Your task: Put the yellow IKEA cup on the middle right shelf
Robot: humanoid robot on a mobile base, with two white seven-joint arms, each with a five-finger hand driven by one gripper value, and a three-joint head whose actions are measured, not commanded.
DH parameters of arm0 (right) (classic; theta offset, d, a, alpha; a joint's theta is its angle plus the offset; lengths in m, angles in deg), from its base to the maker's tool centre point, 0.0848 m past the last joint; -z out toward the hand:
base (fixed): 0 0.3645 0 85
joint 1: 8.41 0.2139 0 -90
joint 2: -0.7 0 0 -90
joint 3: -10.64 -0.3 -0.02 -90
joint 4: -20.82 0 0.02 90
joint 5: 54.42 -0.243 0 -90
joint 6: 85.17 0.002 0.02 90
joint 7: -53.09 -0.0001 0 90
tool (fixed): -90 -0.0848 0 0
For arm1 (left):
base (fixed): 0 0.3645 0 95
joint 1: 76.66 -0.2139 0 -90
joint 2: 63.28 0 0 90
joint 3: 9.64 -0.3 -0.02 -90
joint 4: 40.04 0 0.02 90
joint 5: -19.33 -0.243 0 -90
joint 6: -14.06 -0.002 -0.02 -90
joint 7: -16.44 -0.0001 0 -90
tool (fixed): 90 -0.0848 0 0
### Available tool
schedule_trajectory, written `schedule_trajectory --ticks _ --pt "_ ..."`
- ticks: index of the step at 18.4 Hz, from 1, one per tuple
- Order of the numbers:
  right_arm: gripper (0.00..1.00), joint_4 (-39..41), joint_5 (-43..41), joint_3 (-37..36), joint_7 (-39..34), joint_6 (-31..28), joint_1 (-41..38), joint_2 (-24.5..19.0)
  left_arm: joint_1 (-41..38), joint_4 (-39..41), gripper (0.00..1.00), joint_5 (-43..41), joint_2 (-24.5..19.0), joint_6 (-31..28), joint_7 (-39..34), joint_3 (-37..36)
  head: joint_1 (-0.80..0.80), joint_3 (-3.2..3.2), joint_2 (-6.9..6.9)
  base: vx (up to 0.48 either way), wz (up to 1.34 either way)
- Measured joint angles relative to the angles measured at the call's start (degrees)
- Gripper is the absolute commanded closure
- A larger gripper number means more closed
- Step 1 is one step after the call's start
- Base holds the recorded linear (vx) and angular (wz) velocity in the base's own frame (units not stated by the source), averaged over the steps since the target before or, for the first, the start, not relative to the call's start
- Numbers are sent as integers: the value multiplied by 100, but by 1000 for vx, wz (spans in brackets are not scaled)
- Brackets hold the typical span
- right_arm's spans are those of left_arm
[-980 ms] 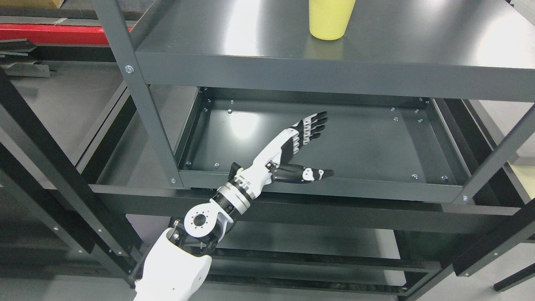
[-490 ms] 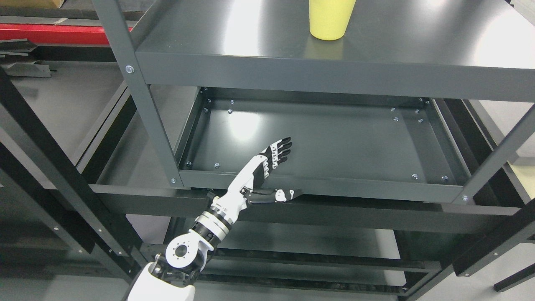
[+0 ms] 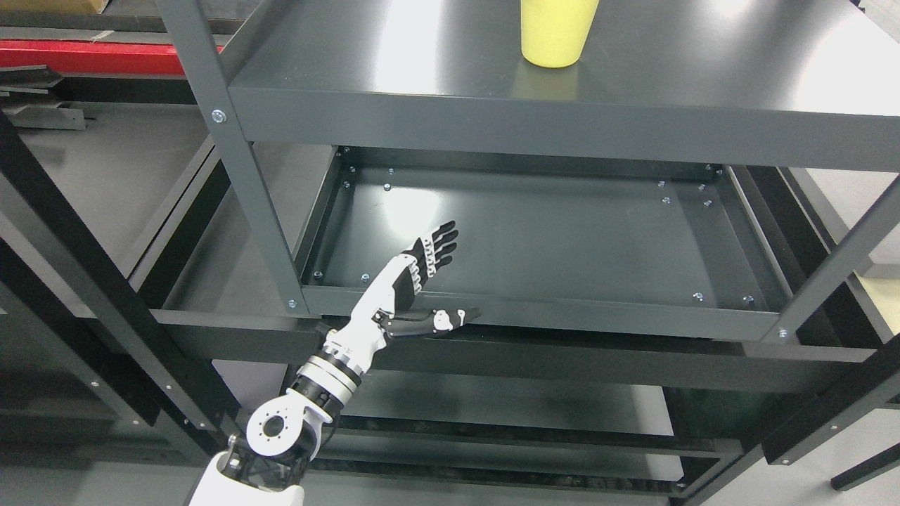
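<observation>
While the yellow cup (image 3: 555, 31) stands on the shelf (image 3: 703, 84) above, the empty, spread-fingered left hand (image 3: 415, 288) could be snagged on the lower shelf lip (image 3: 598, 316).

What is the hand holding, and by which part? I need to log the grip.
Nothing. The left hand is open and empty, fingers straight; the yellow cup stands alone on the shelf above.

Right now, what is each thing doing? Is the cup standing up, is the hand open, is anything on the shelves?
Yellow cup: upright on the upper shelf, nothing touching it.
Left hand: open, fingers straight, thumb out, holding nothing, over the front edge of the lower shelf.
Upper shelf: holds only the cup in the part that shows.
Lower shelf: bare tray, nothing resting on it.
</observation>
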Motion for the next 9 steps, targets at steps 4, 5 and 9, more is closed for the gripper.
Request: schedule_trajectory --ticks 4,5,9 --pt "1 0 0 0 0 0 0 0 -43 143 1 -5 42 -9 6 135 0 0 0 0 0" --pt "1 0 0 0 0 0 0 0 -53 173 1 -6 60 -9 5 162 0 0 0 0 0" --pt "1 0 0 0 0 0 0 0 -70 270 1 -8 116 -10 17 248 0 0 0 0 0"
